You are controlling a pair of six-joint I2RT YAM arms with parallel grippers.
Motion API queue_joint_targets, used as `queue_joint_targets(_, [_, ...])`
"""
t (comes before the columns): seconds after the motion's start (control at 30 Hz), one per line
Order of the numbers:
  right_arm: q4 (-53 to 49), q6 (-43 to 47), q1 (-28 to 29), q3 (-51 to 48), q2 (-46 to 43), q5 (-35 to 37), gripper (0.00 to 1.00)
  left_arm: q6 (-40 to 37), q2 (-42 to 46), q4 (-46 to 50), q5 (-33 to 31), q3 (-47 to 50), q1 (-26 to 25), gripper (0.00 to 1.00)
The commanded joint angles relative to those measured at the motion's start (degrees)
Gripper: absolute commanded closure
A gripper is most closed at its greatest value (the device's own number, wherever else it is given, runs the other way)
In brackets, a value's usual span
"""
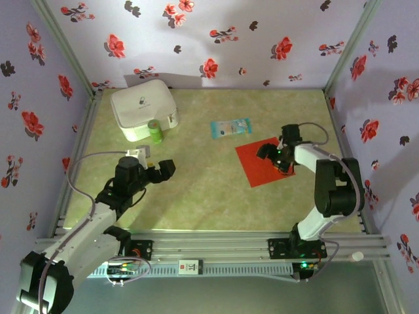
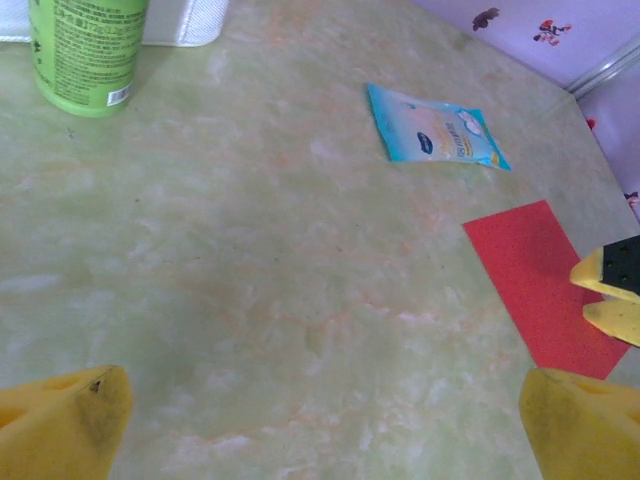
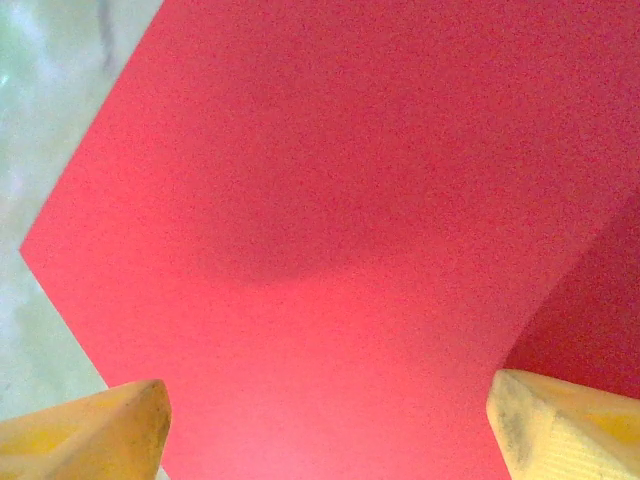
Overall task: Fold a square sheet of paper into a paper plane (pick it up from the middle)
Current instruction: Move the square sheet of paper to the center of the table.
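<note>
Green table: one red paper square under the splayed, empty right gripper; beyond it one blue packet; leftward one white case, one green bottle, and the splayed, empty left gripper.

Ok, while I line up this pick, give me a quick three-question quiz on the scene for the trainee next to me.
1. True or false: the square sheet of paper is already folded into a dart.
2. Where is the right gripper? A: right above the sheet. B: off to the sheet's left. C: back at its own base.
3. Name the thing lying just beyond the sheet's far corner.
Key: 1 false, its outline is square. 2 A, with its jaws open. 3 the pale blue packet.
</note>
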State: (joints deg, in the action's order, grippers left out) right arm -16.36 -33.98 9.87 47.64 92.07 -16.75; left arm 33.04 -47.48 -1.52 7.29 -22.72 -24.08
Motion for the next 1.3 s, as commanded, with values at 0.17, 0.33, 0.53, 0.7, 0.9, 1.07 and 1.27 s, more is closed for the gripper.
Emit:
queue_joint_targets(0.17, [11.9,-26.3,16.9,-12.4,-3.8,2.7,0.15,-1.0,-0.1,-1.2,4.0,0.2,0.9,0.0])
queue_joint_targets(0.33, [27.4,-46.7,27.3,-16.4,-6.8,6.1,0.15,0.5,-2.0,3.1,3.9,-2.6,1.7,0.0])
queue_joint_targets(0.53, [7.3,-31.2,28.9,-4.5,-11.9,15.6,0.14,1.7,0.1,2.6,4.8,-3.5,1.8,0.0])
queue_joint_targets(0.7, [-1.4,-14.5,24.3,1.8,-8.1,9.8,0.15,2.6,-1.6,1.2,8.8,-4.7,1.7,0.0])
queue_joint_targets(0.9, [-6.9,-2.2,23.8,7.9,-1.1,1.7,0.16,2.7,-4.1,1.7,10.8,-5.2,1.5,0.0])
queue_joint_targets(1.07, [-10.6,2.9,23.8,12.8,4.9,-0.9,0.18,2.7,-3.7,1.7,11.1,-5.5,1.3,0.0])
queue_joint_targets(1.27, [-11.6,4.7,23.8,16.1,9.8,-2.8,0.18,1.7,-3.5,3.5,11.9,-6.1,1.2,0.0])
